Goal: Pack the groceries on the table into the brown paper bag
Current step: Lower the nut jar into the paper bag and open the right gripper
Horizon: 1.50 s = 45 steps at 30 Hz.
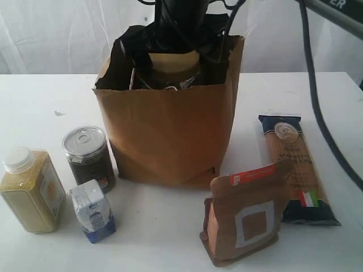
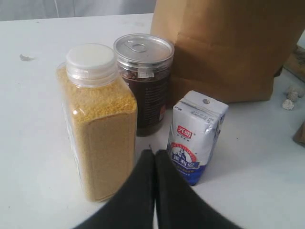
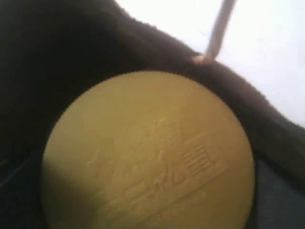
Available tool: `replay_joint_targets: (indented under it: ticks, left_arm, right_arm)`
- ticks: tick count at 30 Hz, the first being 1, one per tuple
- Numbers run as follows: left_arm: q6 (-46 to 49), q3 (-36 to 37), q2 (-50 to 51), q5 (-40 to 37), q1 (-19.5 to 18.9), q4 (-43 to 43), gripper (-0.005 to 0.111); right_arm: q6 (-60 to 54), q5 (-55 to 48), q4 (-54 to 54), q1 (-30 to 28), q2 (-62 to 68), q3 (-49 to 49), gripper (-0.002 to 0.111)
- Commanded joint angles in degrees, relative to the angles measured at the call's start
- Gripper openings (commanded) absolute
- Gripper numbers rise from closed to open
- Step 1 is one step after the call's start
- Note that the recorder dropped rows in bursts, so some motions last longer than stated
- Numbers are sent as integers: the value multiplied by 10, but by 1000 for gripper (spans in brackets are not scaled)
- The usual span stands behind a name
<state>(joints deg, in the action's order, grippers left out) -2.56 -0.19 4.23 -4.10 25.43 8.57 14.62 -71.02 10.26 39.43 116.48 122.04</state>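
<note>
The brown paper bag stands open at the middle of the table. My right gripper reaches into its mouth, shut on the tan-lidded nut jar, whose lid fills the right wrist view. To the left of the bag stand the yellow-grain bottle, the dark pull-tab can and the small blue-white carton. My left gripper is shut and empty, above the table in front of the bottle and the carton. The brown pouch and the spaghetti packet sit to the right.
A dark cable hangs down across the right side above the spaghetti. A small dark speck marks the table at the back left. White curtain closes off the back. A paper-cord handle shows beside the jar.
</note>
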Motion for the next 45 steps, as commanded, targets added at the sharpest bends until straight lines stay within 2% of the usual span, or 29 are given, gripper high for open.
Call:
replay_joint_targets:
  ticks: [1, 10, 19, 21, 22, 23, 24, 25, 27, 45]
  left_arm:
    - [0, 2, -3, -2, -2, 3, 0]
    - [0, 2, -3, -2, -2, 3, 0]
    - [0, 2, -3, -2, -2, 3, 0]
    - [0, 2, -3, -2, -2, 3, 0]
    - [0, 2, -3, -2, -2, 3, 0]
    - [0, 2, -3, -2, -2, 3, 0]
    - [0, 2, -3, -2, -2, 3, 0]
    - [0, 2, -3, -2, -2, 3, 0]
    - [0, 2, -3, -2, -2, 3, 0]
    - [0, 2, -3, -2, -2, 3, 0]
  right_arm:
    - [2, 11, -8, -12, 2, 6, 0]
    - [5, 11, -108, -34, 22, 6, 0]
    - [-16, 11, -107, -34, 23, 6, 3]
    - [-29, 11, -107, -34, 23, 6, 16]
    - [-29, 11, -103, -34, 23, 6, 32]
    - [-29, 11, -107, -34, 22, 6, 41]
    - [-29, 11, -107, -34, 23, 6, 65]
    - [-29, 11, -107, -34, 23, 6, 85]
    - [-29, 11, -107, -34, 21, 6, 98]
    - [-29, 11, -109, -34, -49, 5, 98]
